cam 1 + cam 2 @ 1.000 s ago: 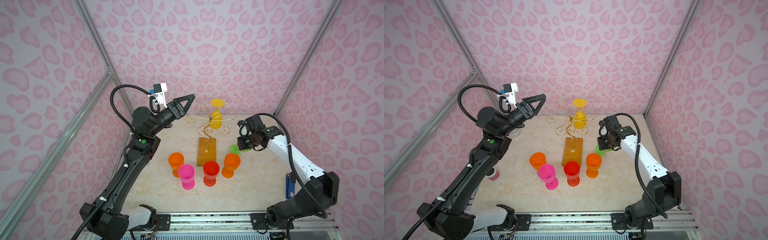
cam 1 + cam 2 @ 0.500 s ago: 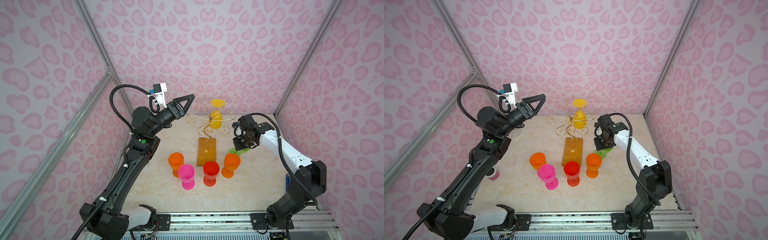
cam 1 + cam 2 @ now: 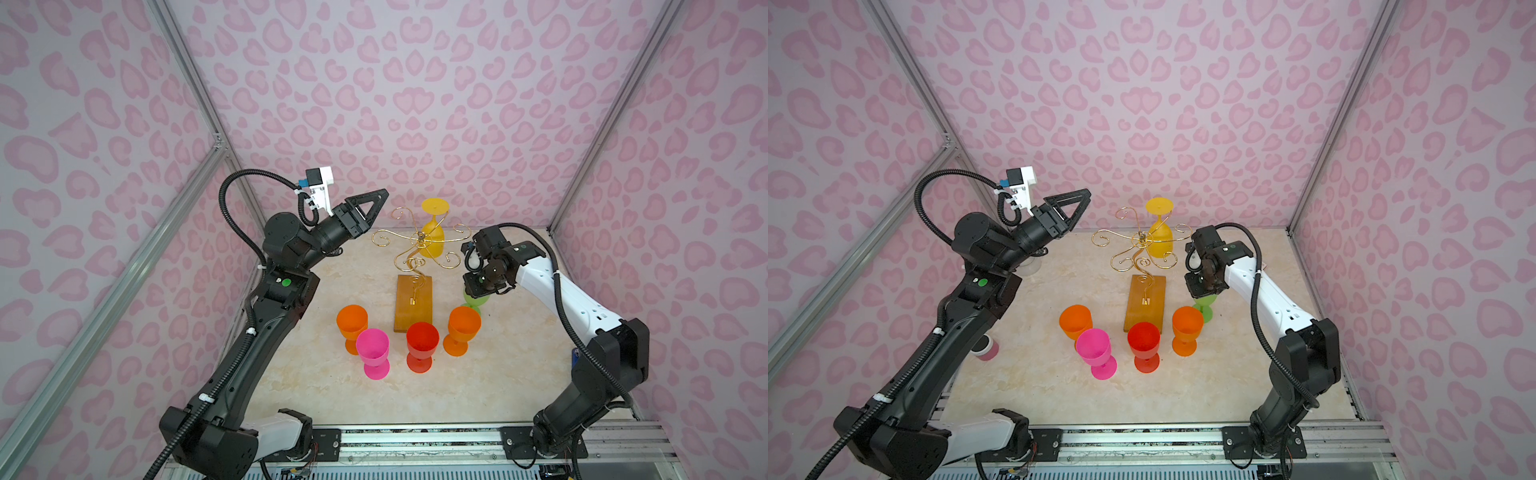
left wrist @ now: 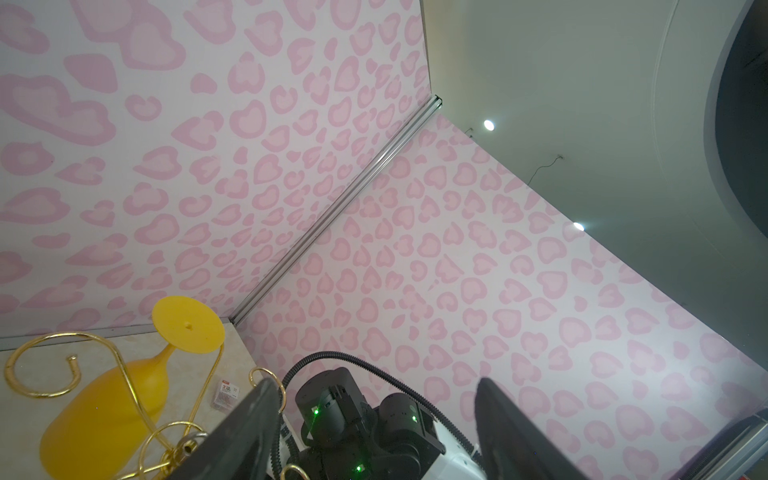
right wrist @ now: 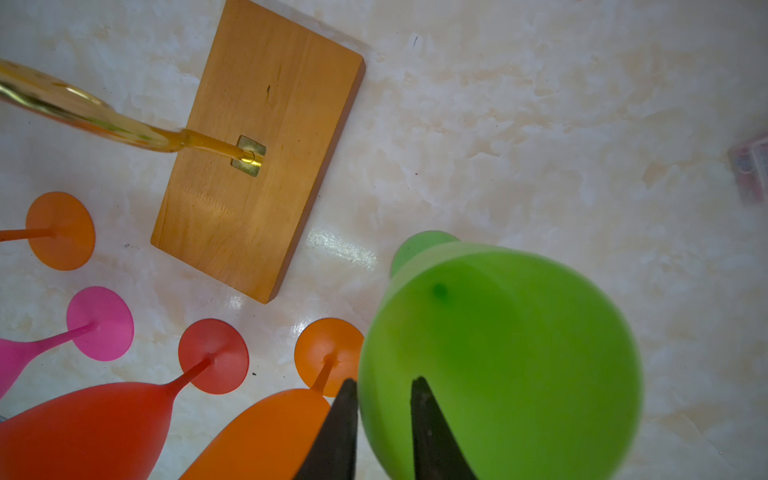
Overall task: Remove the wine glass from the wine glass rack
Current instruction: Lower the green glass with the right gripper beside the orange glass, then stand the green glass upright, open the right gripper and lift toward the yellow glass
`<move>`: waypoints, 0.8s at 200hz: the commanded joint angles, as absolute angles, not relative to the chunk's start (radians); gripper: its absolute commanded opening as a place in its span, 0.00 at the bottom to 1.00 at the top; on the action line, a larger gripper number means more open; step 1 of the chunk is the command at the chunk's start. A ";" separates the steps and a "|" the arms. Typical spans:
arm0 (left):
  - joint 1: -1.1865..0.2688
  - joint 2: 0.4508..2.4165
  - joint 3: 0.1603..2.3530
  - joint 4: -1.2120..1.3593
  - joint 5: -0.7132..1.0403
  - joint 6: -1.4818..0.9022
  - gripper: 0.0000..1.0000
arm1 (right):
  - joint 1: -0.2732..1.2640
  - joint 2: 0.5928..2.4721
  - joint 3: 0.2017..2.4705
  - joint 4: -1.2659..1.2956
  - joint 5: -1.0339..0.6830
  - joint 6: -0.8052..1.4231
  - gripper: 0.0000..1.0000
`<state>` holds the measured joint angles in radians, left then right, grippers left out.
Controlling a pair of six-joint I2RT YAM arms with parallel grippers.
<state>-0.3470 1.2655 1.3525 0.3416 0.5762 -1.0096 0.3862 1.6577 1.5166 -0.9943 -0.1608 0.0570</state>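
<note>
Straddling the rim of the green wine glass [image 5: 498, 353]: right end effector [image 5: 382, 380] barely parted; left end effector [image 4: 374, 382] wide open, empty.

Right: one finger sits just outside the bowl, the other over its mouth, with a gap to the wall. The glass stands upright on the worktop [image 3: 498, 365], beside the wooden base of the wine glass rack [image 3: 413, 301]. Left: raised in the air near the rack's scroll arms, touching nothing. Yellow wine glass [image 3: 432, 243] hangs foot-up on a rear arm. Small labelled packet [image 4: 226, 392] lies on the worktop near it; red print too small to read.
</note>
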 commanded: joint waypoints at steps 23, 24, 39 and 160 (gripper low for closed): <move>-0.344 1.261 1.351 0.360 0.586 -0.996 0.76 | 0.388 1.629 1.507 -0.972 -0.151 0.059 0.28; -0.345 1.261 1.351 0.360 0.586 -0.997 0.76 | 0.387 1.628 1.507 -0.971 -0.151 0.060 0.28; -0.342 1.259 1.351 0.360 0.586 -0.994 0.76 | 0.385 1.597 1.497 -0.958 -0.150 0.067 0.28; -0.334 1.258 1.307 0.342 0.576 -0.965 0.76 | 0.042 1.158 1.261 -0.512 -0.479 0.366 0.29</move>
<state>-0.3340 1.2591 1.3121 0.3302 0.5755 -0.9874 0.0681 1.1862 1.2816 -0.7246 -0.3378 0.2535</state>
